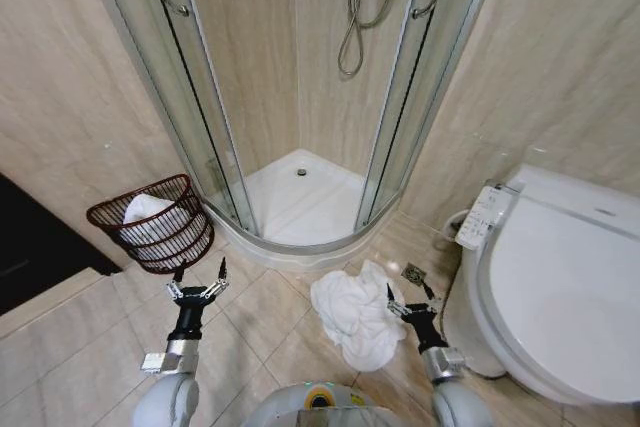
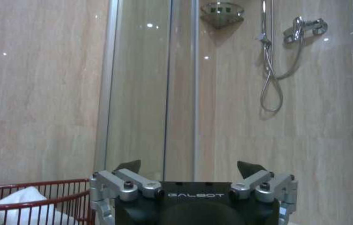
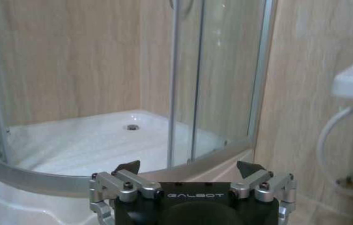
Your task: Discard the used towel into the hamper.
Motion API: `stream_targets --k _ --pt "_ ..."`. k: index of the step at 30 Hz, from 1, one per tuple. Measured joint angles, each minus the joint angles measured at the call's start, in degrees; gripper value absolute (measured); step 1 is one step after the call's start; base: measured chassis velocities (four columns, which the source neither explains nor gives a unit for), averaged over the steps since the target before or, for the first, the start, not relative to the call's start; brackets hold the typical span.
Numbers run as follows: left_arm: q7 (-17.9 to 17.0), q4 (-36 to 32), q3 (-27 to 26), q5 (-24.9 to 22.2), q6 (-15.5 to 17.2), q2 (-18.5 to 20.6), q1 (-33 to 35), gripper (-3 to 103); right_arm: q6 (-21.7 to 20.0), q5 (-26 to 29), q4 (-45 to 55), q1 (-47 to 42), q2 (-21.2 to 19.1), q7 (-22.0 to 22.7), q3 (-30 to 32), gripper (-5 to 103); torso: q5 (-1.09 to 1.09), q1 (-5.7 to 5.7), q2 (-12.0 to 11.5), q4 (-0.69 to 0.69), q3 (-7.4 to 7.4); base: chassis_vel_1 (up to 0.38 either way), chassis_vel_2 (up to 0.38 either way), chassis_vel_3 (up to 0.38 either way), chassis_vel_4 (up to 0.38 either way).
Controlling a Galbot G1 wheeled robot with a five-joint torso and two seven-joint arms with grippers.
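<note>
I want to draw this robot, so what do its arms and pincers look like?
Both arms are silvery-grey tubes with black wrist sections. The left pincer and right pincer look alike: a black body with white GALBOT lettering, shiny silver metal linkages with dark bolts, and two dark pointed fingertips. A little silver block juts from the left wrist.

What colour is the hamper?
Dark reddish-brown open wire weave; the hamper shows best in the head view.
</note>
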Motion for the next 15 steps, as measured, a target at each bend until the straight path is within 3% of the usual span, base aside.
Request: stream_targets --k 15 --pt "0.01 0.05 -0.71 0.29 0.88 -0.47 -0.42 100 -7.33 3.02 -11.53 11.75 -3.21 -3.90 -3.58 100 0.00 0.00 0.00 0.00 0.00 0.000 0.000 0.000 0.000"
